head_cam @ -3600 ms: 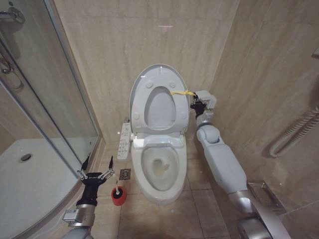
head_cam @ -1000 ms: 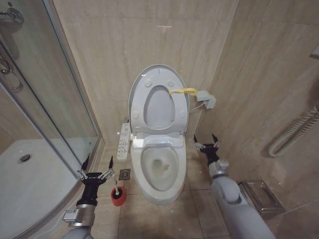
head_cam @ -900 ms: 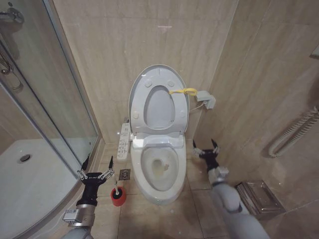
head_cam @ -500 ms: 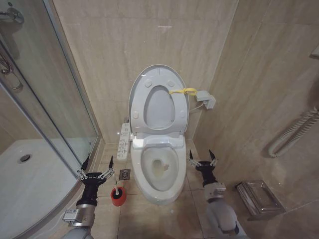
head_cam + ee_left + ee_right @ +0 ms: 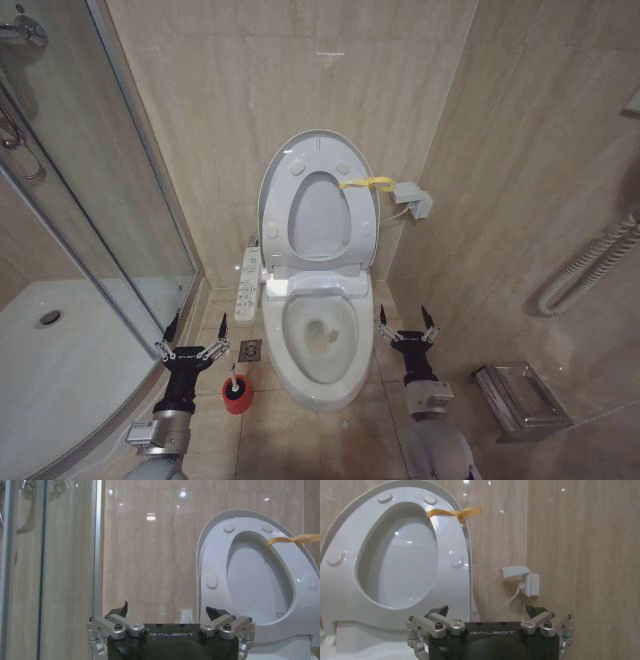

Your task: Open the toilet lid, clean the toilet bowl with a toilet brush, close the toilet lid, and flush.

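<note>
Fingers spread wide on left gripper (image 5: 191, 349) and right gripper (image 5: 405, 334), flanking toilet bowl (image 5: 318, 345); toilet lid (image 5: 318, 205) upright at centre; toilet brush (image 5: 237, 388) lower left, best gripped high on its slim handle, lifted straight.

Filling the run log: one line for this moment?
lid up | brush in holder, floor | left claw open beside it | right claw open beside bowl
</note>
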`<state>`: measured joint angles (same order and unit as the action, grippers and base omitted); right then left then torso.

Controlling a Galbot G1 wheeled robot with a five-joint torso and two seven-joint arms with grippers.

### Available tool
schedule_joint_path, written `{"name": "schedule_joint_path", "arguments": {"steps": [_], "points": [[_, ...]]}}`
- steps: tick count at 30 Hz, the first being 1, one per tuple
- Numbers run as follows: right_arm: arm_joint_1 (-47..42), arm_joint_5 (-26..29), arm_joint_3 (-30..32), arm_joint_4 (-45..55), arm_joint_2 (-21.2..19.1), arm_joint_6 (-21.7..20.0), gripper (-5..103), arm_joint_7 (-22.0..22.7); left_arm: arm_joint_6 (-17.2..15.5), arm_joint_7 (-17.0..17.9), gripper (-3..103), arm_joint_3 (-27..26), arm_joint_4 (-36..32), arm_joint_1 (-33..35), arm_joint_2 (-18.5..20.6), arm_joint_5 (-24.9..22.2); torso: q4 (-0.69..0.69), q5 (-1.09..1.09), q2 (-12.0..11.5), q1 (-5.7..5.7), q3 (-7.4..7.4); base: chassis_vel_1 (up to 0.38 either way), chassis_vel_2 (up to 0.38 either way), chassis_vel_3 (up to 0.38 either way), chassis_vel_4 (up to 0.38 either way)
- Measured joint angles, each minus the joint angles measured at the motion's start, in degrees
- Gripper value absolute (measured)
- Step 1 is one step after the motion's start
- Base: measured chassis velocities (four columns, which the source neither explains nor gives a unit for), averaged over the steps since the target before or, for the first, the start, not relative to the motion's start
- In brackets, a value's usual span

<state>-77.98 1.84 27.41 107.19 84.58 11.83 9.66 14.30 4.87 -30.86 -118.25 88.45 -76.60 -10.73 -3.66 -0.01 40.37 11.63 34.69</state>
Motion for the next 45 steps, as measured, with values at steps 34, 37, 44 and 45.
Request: {"name": "schedule_joint_path", "arguments": {"steps": [34, 37, 44, 45], "points": [[1.6, 0.2, -0.1, -1.6, -0.5, -0.3, 100, -0.1, 0.0, 0.0, 100, 0.0, 0.0, 0.0, 0.0, 0.0, -0.01, 0.01, 0.0, 0.0, 0.0, 0.0, 0.0, 0.0, 0.0], [1.6, 0.3, -0.1, -1.6, -0.5, -0.3, 100, -0.1, 0.0, 0.0, 100, 0.0, 0.0, 0.0, 0.0, 0.0, -0.01, 0.01, 0.0, 0.0, 0.0, 0.0, 0.0, 0.0, 0.0], [1.6, 0.3, -0.1, -1.6, -0.5, -0.3, 100, -0.1, 0.0, 0.0, 100, 0.0, 0.0, 0.0, 0.0, 0.0, -0.01, 0.01, 0.0, 0.0, 0.0, 0.0, 0.0, 0.0, 0.0], [1.6, 0.3, -0.1, -1.6, -0.5, -0.3, 100, -0.1, 0.0, 0.0, 100, 0.0, 0.0, 0.0, 0.0, 0.0, -0.01, 0.01, 0.0, 0.0, 0.0, 0.0, 0.0, 0.0, 0.0]]}}
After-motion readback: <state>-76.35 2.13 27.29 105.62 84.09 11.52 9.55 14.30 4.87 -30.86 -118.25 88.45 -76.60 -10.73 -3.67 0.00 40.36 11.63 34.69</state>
